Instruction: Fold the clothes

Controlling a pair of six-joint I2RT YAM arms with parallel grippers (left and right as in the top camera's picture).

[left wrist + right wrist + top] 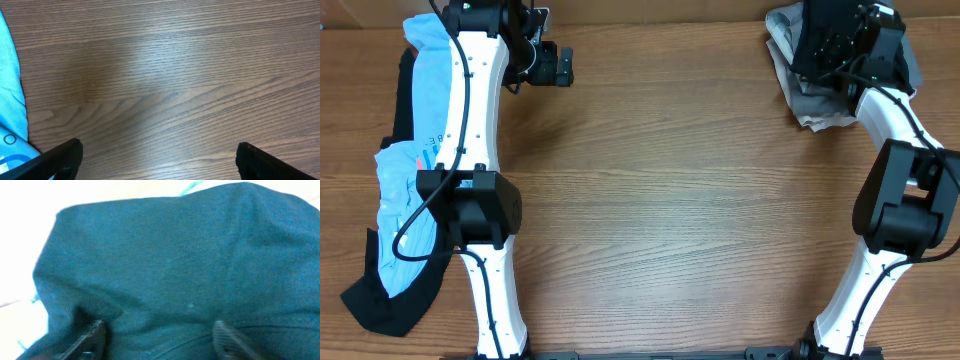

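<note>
Over table (175, 75), L gripper (159, 146) wide — R gripper (159, 328) on clothes (165, 255), grip unclear.

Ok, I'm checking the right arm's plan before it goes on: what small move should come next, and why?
Probably finish opening the right end effector and back away from the cloth: its fingers stand apart with fabric filling the space between them, seemingly nothing pinched any more. The left end effector hangs open over bare table.

A brown wood-grain table (670, 200) fills the view — evenly lit, with a soft sheen near its middle
</note>
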